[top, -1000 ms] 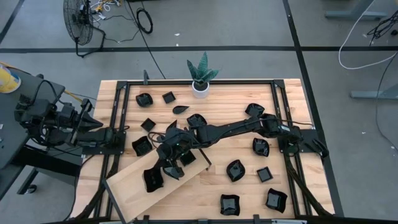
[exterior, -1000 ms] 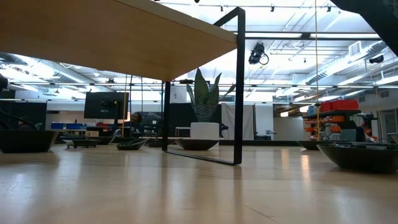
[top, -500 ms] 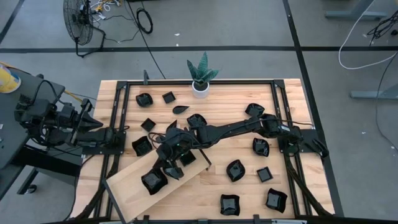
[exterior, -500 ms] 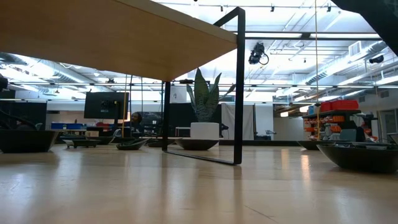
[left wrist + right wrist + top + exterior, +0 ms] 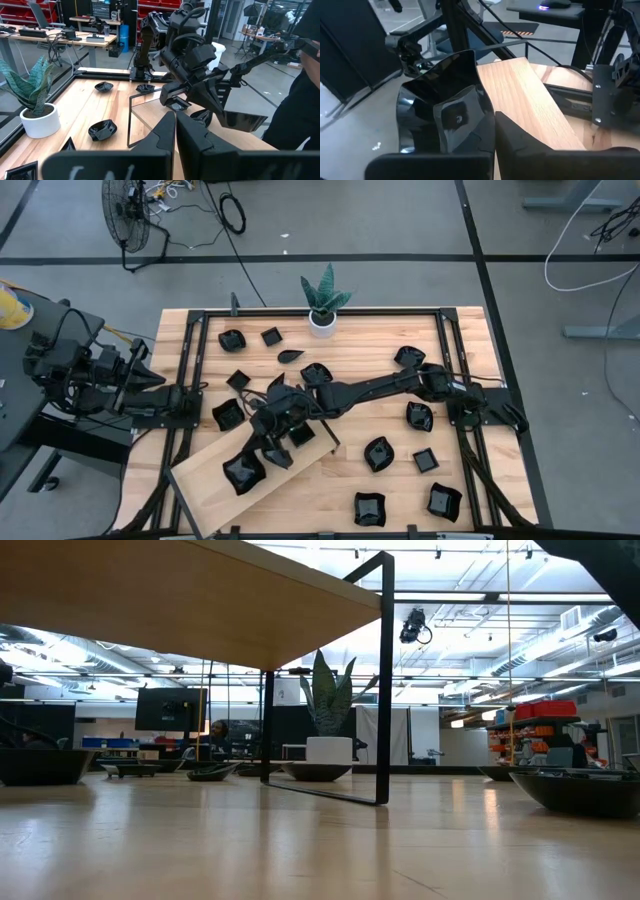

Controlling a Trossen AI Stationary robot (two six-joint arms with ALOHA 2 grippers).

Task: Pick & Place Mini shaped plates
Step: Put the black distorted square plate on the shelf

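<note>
My right gripper (image 5: 268, 442) reaches from the table's right side over the light wooden board (image 5: 205, 480) and is shut on one glossy black mini plate (image 5: 245, 472). The same plate (image 5: 440, 117) fills the right wrist view, and the left wrist view shows the plate (image 5: 242, 120) from the side. Several other black mini plates lie flat on the table, such as a plate (image 5: 378, 453) to the right of the board and a plate (image 5: 232, 338) at the far left. My left gripper (image 5: 175, 120) is shut and holds nothing, drawn back at the table's left edge (image 5: 195, 392). My right gripper pinches the plate's rim (image 5: 487, 112) between its two fingers. It comes from the table's right, slanting a little downward. The plate sticks out beyond the fingertips toward the near left, tilted, and seems lifted clear above the board (image 5: 530, 105).
A white pot with a green plant (image 5: 322, 318) stands at the table's far edge. A black frame (image 5: 440, 340) runs around the tabletop. The board lies slantwise across the near left part, with another plate (image 5: 301, 434) at its far right end. A fan (image 5: 128, 210) stands on the floor beyond.
My right gripper has tipped slightly at the wrist over the board. The plate it holds has swung with it and now shows more of its face from above. It has stayed over the same part of the board.
</note>
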